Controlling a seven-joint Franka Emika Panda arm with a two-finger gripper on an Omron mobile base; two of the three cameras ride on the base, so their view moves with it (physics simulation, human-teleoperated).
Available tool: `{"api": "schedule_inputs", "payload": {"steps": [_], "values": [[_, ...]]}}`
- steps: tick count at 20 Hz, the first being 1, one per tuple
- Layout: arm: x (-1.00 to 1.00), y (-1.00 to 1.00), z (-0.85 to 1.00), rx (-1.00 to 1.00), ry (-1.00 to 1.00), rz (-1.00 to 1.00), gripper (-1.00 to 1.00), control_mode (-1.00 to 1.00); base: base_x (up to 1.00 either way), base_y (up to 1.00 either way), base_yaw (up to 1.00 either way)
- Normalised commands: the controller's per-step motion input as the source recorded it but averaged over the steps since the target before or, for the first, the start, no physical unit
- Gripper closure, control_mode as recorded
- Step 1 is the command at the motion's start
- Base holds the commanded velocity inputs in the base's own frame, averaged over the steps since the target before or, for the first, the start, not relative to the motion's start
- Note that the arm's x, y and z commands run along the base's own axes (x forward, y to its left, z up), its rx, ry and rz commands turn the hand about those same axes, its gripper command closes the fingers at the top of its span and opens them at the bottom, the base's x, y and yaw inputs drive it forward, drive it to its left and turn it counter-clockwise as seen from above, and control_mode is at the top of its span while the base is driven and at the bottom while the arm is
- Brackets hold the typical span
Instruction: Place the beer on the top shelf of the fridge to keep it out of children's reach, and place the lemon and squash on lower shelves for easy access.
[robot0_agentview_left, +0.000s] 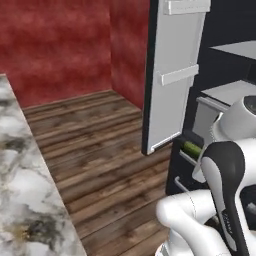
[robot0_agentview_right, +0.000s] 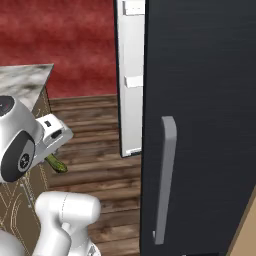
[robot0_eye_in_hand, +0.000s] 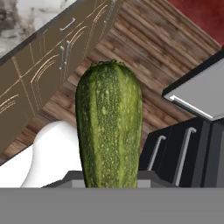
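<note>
- Green and speckled, the squash (robot0_eye_in_hand: 109, 127) stands right up the middle of the hand view, rising from the bottom edge between the pincer's sides, so the pincer is clamped on it but held well open by its thick body.
- Fingertips themselves are hidden behind the squash, can't make them out.
- Left base view: a bit of the squash (robot0_agentview_left: 191, 147) pokes out at centre right, just left of the white arm (robot0_agentview_left: 220, 200) and right in front of the fridge's (robot0_agentview_left: 235, 30) dark interior.
- Right base view: the squash (robot0_agentview_right: 56, 164) hangs at lower left under the gripper (robot0_agentview_right: 52, 150), tilted down to the right, over the wooden floor (robot0_agentview_right: 95, 150).
- Fridge door (robot0_agentview_left: 172, 75) is swung open, white lining and door racks in the upper middle of the left base view.
- Light-grey shelf plates (robot0_agentview_left: 227, 92) sit at the right edge of that view, one above the other.
- Marble counter (robot0_agentview_left: 25, 190) fills the lower left of the left base view, tan cupboards (robot0_eye_in_hand: 39, 83) at upper left of the hand view.
- Red wall (robot0_agentview_left: 60, 45) behind everything.
</note>
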Motion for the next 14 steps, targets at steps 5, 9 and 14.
{"api": "schedule_inputs", "payload": {"steps": [5, 9, 14], "values": [[0.00, 0.00, 0.00, 0.00, 0.00, 0.00, 1.00, 1.00, 0.73, 0.22, -0.49], [0.00, 0.00, 0.00, 0.00, 0.00, 0.00, 1.00, 1.00, 0.59, 0.11, -0.55], [0.00, 0.00, 0.00, 0.00, 0.00, 0.00, 1.00, 1.00, 0.58, 0.48, -0.55]]}}
